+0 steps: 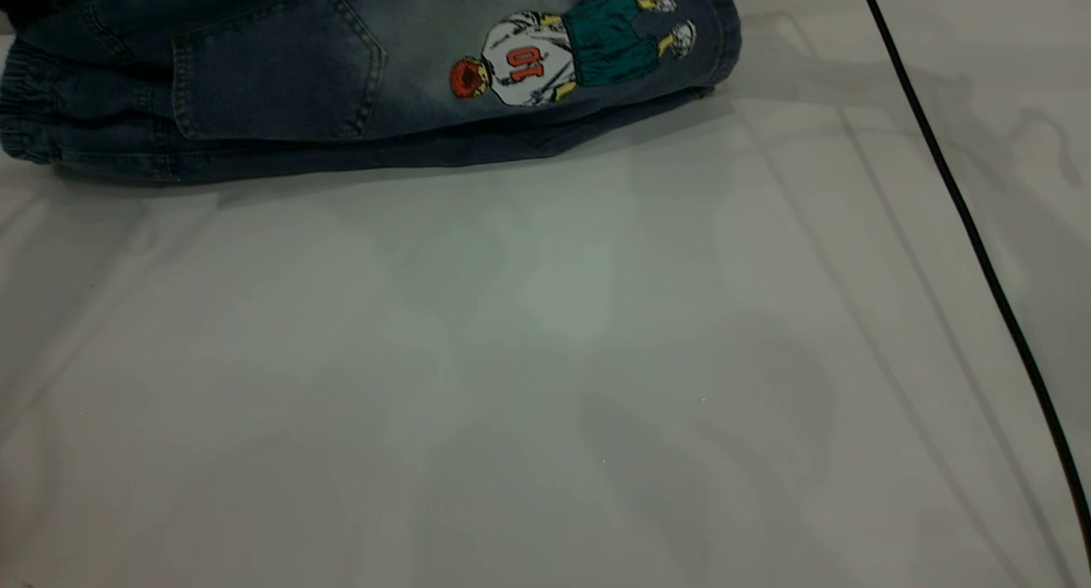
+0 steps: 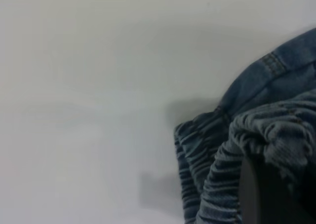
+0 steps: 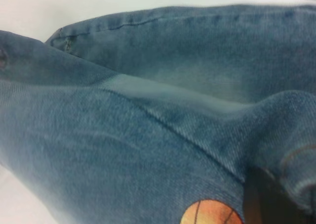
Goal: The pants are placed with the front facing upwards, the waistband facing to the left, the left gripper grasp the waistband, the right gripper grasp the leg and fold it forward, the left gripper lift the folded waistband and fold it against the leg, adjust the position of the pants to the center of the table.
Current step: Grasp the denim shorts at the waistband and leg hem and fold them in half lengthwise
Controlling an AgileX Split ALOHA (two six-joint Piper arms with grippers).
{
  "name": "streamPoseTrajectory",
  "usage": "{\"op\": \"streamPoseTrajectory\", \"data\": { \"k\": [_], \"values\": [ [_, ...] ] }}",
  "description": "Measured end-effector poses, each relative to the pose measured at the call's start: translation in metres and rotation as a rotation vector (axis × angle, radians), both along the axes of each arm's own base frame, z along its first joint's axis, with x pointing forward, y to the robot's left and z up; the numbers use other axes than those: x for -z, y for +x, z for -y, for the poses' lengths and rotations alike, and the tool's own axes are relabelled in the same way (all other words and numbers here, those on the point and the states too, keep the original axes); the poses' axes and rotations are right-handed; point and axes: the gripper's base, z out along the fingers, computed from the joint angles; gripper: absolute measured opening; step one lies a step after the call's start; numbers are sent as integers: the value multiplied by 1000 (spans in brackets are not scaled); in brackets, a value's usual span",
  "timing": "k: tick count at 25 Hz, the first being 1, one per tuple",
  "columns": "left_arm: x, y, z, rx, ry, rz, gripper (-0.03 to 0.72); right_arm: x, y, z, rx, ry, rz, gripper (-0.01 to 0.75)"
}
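The blue denim pants [image 1: 281, 68] lie doubled lengthwise along the far edge of the white table [image 1: 545, 358], with a patch pocket and the cartoon print [image 1: 545, 55] facing up. The ruched waistband [image 1: 25, 102] is at the left end. In the exterior view only a dark bit of my left gripper shows, at the top left corner. In the left wrist view the waistband [image 2: 207, 150] bunches over the dark finger of my left gripper [image 2: 269, 184], which is shut on it. In the right wrist view the leg's denim [image 3: 148, 135] drapes over the dark finger of my right gripper [image 3: 266, 199], beside an orange ball print [image 3: 210, 215].
A black cable [image 1: 980, 256] runs diagonally across the table's right side. A wide stretch of bare white tabletop lies between the pants and the near edge.
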Motion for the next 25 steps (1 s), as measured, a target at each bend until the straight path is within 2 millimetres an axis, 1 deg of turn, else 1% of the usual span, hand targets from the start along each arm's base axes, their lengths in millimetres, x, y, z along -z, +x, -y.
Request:
{"op": "streamPoseTrajectory", "data": {
  "k": [3,7,12,16,19,21,25],
  "values": [
    [2,6,-1,-2,11,6,109,-3,5,2,40,-11,36,17],
    [9,15,-2,-10,5,8,109,-1,7,3,61,-22,50,17],
    [26,25,-2,-9,3,-9,109,-1,12,5,102,-34,80,17],
    [35,29,-2,0,3,-12,109,13,14,7,121,-54,91,17],
    [34,30,-2,17,22,-1,109,25,16,8,136,-64,91,17],
    [33,32,-2,17,25,12,109,28,17,9,148,-66,90,17],
    [33,33,-2,22,21,27,109,29,19,10,168,-66,99,20]
  ]
}}
